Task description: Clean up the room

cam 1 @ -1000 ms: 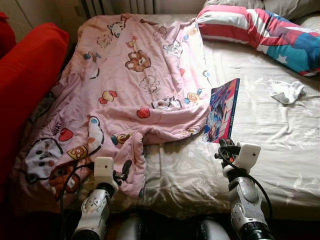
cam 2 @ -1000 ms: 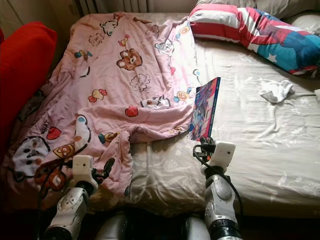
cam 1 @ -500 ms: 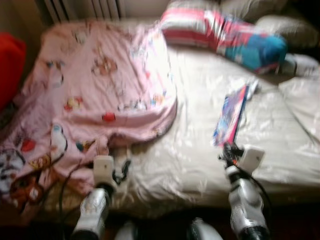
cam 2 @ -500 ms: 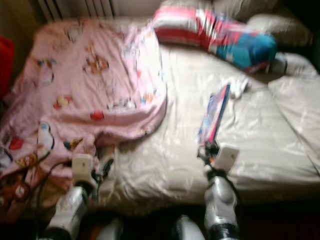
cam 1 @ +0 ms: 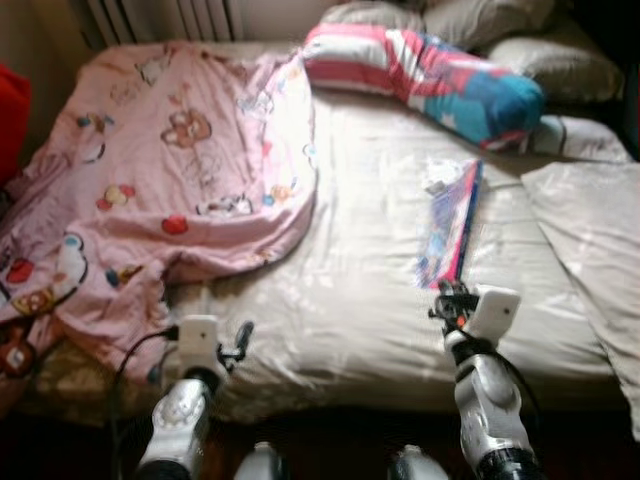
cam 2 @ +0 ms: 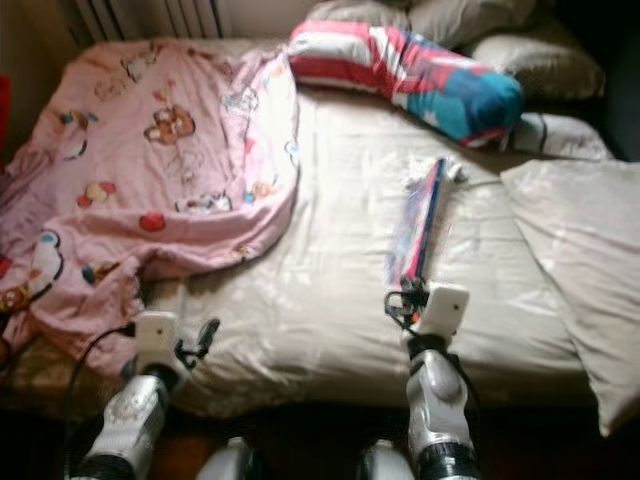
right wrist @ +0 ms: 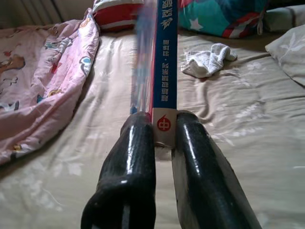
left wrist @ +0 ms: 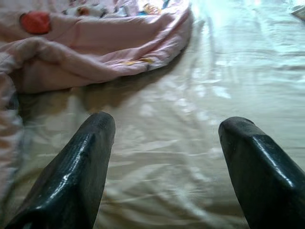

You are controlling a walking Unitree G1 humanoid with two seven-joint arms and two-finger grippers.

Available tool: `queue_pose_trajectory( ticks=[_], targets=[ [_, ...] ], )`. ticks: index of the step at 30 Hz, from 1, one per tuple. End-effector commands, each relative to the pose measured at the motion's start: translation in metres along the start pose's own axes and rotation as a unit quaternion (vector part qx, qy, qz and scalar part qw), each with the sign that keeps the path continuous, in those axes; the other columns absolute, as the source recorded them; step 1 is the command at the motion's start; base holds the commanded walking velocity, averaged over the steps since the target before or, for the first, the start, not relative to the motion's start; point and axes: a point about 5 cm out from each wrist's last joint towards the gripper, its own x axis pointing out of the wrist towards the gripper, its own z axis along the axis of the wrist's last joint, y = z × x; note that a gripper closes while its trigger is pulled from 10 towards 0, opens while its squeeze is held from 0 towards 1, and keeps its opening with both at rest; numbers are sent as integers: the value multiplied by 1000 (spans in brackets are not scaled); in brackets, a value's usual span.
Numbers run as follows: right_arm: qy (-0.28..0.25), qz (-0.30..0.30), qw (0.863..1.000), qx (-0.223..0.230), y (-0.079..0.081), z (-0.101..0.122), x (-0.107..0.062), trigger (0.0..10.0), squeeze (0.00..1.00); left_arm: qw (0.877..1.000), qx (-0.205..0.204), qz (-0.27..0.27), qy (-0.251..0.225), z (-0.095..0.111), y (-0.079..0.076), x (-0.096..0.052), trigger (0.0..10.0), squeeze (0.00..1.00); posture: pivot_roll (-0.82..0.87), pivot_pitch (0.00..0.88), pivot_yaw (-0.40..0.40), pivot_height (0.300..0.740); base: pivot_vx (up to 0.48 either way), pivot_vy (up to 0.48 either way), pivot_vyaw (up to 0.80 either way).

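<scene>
Right wrist view: I see my right gripper (right wrist: 164, 126) clamped on the lower edge of a thin book (right wrist: 164, 57), the two black fingers (right wrist: 133, 157) pressed against either face with only the book's thickness between them. The book stands on edge and runs away from the gripper over the beige bed sheet (right wrist: 248, 124); its spine is blue with white characters and a red mark on a white patch near the fingers. A crumpled white cloth (right wrist: 208, 59) lies on the sheet just beside the book's far part, apart from the gripper. In the left eye view the same gripper (cam 1: 452, 297) sits near the front edge of the bed, the book (cam 1: 450, 222) reaching from it toward the striped red, white and teal pillow (cam 1: 430, 80). My left gripper (left wrist: 164, 138) hovers low over bare sheet with its fingers (left wrist: 88, 157) spread wide, holding nothing and touching nothing I can make out. The pink cartoon-print blanket (cam 1: 150, 190) lies heaped on the bed's left half, its folded hem near the left gripper but apart from it.
</scene>
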Motion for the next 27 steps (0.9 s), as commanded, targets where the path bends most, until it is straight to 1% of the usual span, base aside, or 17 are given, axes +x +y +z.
queue_pose_trajectory(
  ticks=[1, 6, 12, 27],
  targets=[
    [-22, 7, 1000, -10, -1, 8, 2, 10000, 0, 1000, -2, -6, 11, -8, -6, -4, 10000, 0, -21, 197, 29, 694, 0, -472, 469],
    [-19, 2, 1000, 0, 0, 7, 1, 10000, 0, 1000, -2, -7, 12, -8, -6, -4, 10000, 0, -20, 198, 31, 694, 0, -471, 100],
    [-19, 1, 1000, -1, 0, 7, 1, 10000, 0, 1000, 0, -6, 12, -8, -5, -4, 10000, 0, -21, 199, 31, 694, 0, -470, 0],
    [-14, -8, 1000, 5, -2, 6, 2, 10000, 0, 1000, -6, -6, 14, -9, -5, -4, 10000, 0, -21, 193, 33, 694, 0, 0, 0]
  ],
)
